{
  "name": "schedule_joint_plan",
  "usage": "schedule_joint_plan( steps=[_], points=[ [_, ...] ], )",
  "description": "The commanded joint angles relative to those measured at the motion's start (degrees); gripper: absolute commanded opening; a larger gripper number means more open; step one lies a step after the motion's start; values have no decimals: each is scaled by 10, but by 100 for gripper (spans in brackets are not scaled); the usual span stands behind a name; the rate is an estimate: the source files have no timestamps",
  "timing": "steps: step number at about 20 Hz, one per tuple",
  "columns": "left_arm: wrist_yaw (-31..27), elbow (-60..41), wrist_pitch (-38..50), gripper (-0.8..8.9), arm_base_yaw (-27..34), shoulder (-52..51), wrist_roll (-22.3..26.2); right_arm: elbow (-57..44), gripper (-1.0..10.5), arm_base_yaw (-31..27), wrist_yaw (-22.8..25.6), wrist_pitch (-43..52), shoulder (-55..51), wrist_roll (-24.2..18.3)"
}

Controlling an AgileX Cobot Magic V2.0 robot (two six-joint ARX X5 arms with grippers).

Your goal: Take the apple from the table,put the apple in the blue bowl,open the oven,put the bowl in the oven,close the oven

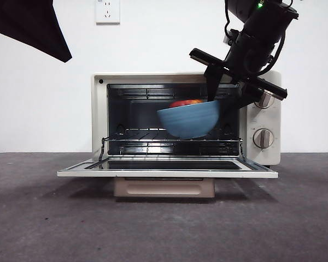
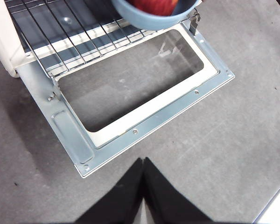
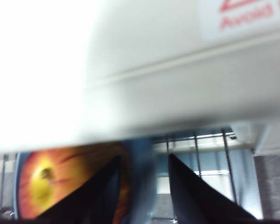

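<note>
Our right gripper (image 1: 218, 97) comes down from above the oven's (image 1: 186, 123) right side and is letting go of the rim of the blue bowl (image 1: 188, 120), one jaw inside the bowl and one outside, as the right wrist view shows with the rim (image 3: 142, 182) running between the two black jaws. We see the bowl in the oven's mouth, toward the right half of the opening, tilted a little and blurred, its bottom just above the wire rack (image 1: 172, 139); whether it touches the rack we cannot tell. The apple (image 1: 186, 102) sits inside the bowl, its red and orange top showing over the rim, and from the right wrist its yellow patch (image 3: 44, 179) faces us. The oven door (image 1: 167, 168) lies fully open and flat in front of the oven, its edge reaching out over the table (image 1: 164, 229). Left of the bowl the oven's opening is open space above the rack, while above the bowl the oven's top edge is close to the gripper. Our left gripper (image 2: 143, 163) hangs over the table in front of the door's outer edge, its jaws pressed together on nothing. In the front view this arm shows only as a dark shape (image 1: 30, 24) up left of the oven.
</note>
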Motion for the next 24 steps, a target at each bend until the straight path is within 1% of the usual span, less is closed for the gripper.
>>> schedule_joint_plan(
  steps=[1,6,14,20,22,24],
  points=[
    [1,3,4,7,-3,3,1,14,175,10,12,6,11,4],
    [1,3,4,7,-3,3,1,14,204,11,14,5,9,1],
    [1,3,5,7,-3,4,1,14,206,11,17,-1,-13,-11],
    [1,3,4,7,-3,4,1,14,206,15,9,-15,-28,-16],
    [1,3,6,7,-3,4,1,14,206,15,10,-28,-39,-26],
    [1,2,15,7,-1,4,1,14,206,15,21,-35,-57,-37]
  ],
)
